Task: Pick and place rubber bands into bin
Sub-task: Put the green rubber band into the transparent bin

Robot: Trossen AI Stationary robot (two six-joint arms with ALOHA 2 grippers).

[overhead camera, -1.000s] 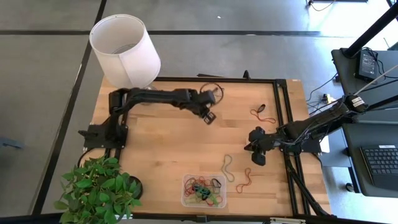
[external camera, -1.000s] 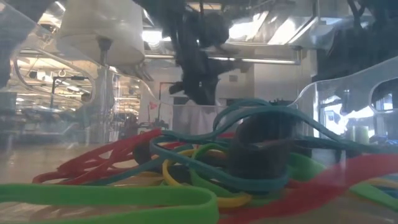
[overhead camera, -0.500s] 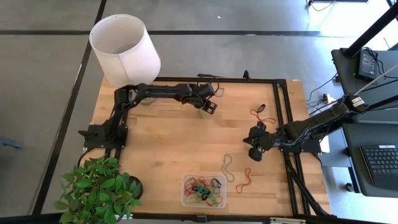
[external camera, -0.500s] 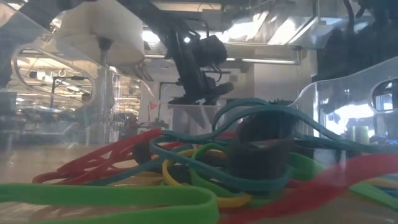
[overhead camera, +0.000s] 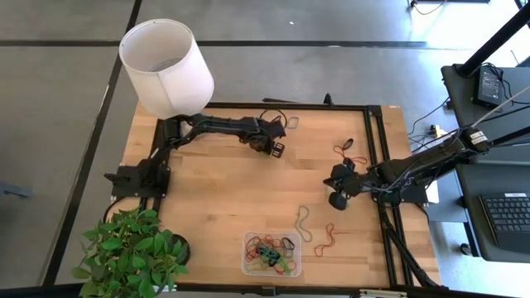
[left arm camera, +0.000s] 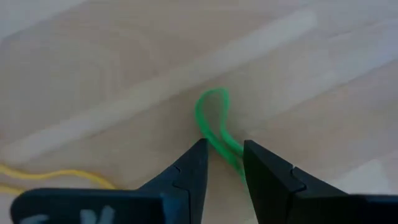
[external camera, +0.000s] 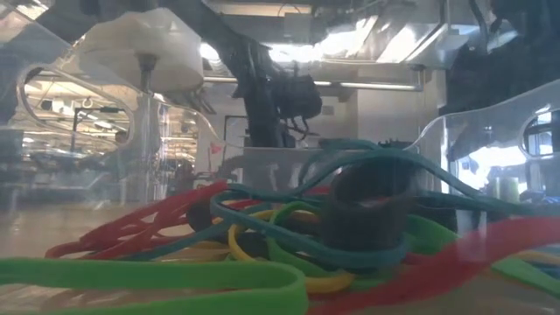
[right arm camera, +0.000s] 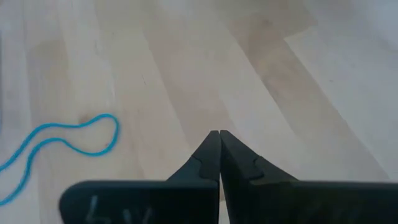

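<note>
Your left hand (left arm camera: 222, 163) has dropped to the far tabletop (overhead camera: 224, 190), fingers parted astride a thin green rubber band (left arm camera: 214, 124). Right hand (right arm camera: 214, 152) clenched, empty. Bin (overhead camera: 248, 263) near edge, full of coloured loops.

The left gripper (overhead camera: 274, 147) was lowered toward the tabletop near the far edge of the table (overhead camera: 215, 190). In the low view the gripper was lowered and carried farther from the camera. Its fingers (left arm camera: 193, 171) were brought down with a narrow gap between them over a green rubber band (left arm camera: 214, 127) lying on the wood. The right gripper (overhead camera: 338, 184), fingers pressed together, was shifted slightly toward the table's far side, nearer the red and black bands (overhead camera: 349, 150).
</note>
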